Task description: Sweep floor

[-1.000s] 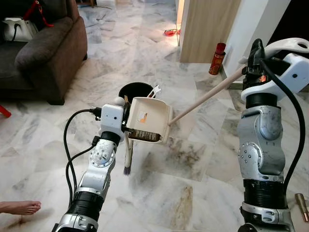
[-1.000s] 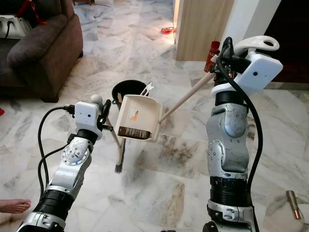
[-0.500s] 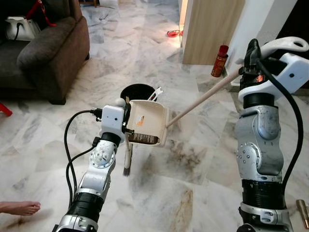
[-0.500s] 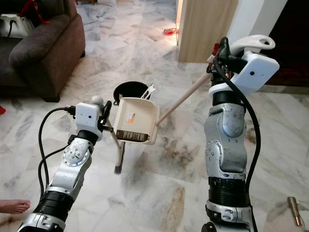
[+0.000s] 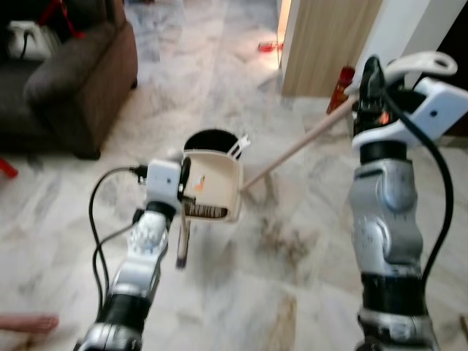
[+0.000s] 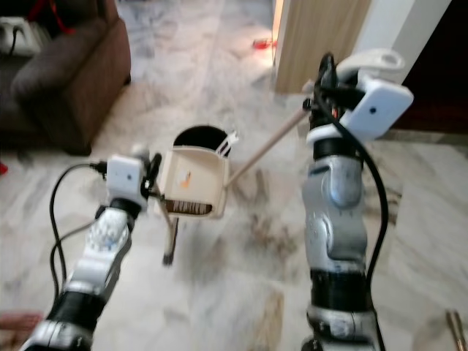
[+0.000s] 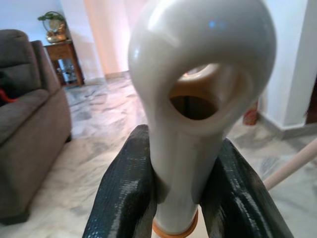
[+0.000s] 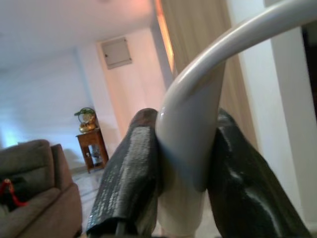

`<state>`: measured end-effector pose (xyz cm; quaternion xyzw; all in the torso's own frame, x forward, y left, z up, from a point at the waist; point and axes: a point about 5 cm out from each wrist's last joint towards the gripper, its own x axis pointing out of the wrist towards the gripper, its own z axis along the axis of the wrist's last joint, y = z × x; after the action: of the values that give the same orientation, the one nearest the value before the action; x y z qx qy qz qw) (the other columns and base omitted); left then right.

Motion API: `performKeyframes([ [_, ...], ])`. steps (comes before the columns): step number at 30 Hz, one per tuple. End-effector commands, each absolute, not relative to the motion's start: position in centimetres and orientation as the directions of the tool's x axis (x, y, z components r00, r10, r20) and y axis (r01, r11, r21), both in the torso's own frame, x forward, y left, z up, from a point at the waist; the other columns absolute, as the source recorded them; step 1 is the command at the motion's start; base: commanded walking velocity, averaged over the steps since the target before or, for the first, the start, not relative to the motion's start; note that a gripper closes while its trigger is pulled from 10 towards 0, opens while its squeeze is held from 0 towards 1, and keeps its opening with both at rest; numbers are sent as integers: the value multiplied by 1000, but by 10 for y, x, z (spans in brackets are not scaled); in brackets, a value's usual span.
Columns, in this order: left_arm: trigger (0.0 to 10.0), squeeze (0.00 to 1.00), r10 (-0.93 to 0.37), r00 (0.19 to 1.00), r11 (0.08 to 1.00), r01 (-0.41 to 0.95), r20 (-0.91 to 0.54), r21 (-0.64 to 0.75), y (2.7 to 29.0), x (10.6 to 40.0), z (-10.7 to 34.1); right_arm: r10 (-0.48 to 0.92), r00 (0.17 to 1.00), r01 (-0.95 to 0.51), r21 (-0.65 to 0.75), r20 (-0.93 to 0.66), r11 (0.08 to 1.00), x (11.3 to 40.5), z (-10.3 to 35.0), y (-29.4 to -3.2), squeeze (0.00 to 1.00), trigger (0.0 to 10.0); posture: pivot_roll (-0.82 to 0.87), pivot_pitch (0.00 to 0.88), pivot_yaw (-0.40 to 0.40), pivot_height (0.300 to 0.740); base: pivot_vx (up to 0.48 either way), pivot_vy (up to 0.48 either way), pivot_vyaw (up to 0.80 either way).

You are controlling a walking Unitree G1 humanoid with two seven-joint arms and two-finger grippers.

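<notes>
My left gripper (image 7: 185, 198) is shut on the looped cream top (image 7: 198, 59) of a broom, which I hold over the marble floor in front of me. Its pale stem (image 5: 182, 241) hangs down to the floor below a cream dustpan. A black bin (image 5: 208, 140) stands just behind the dustpan. My right gripper (image 8: 185, 183) is shut on the curved white top of the dustpan's long handle. It is held high at the right (image 5: 365, 80), and the wooden pole (image 5: 300, 146) slants down and left to the dustpan's right edge. The broom head shows below the dustpan, at its left.
A dark brown sofa (image 5: 66, 80) stands at the far left. A wooden panel (image 5: 325, 44) and a white wall rise at the back right, with a red can (image 5: 341, 79) at their foot. A person's bare foot (image 5: 25, 323) rests on the floor at the lower left.
The whole picture has shifted and blurred, so the camera moved. Both grippers keep their hold, and the dustpan now sits a little closer in front of the bin.
</notes>
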<state>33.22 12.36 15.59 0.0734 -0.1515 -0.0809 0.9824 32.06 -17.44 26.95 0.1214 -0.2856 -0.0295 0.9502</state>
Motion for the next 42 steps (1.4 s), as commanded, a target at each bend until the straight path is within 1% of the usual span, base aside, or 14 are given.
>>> performKeyframes([
  [1, 10000, 0, -182, 915, 976, 123, 360, 182, 126, 332, 172, -110, 781, -52, 239, 615, 970, 313, 289, -169, 0, 10000, 52, 97, -13, 740, 337, 0, 0],
  [13, 10000, 0, -174, 915, 977, 113, 364, 182, 127, 333, 173, -96, 778, -59, 223, 621, 973, 313, 291, -168, 0, 10000, 55, 102, -18, 740, 341, 0, 0],
  [18, 10000, 0, -173, 915, 977, 113, 363, 180, 127, 333, 173, -82, 767, -63, 202, 636, 977, 311, 293, -167, 0, 10000, 55, 105, -20, 740, 340, 0, 619],
  [20, 10000, 0, -172, 915, 977, 113, 364, 180, 127, 333, 173, -85, 769, -68, 213, 634, 975, 312, 293, -167, 0, 10000, 56, 105, -21, 740, 341, 0, 419],
  [42, 10000, 0, -165, 915, 979, 105, 368, 176, 128, 332, 174, -86, 768, -70, 217, 634, 974, 312, 293, -169, 0, 10000, 62, 109, -22, 740, 342, 0, 0],
])
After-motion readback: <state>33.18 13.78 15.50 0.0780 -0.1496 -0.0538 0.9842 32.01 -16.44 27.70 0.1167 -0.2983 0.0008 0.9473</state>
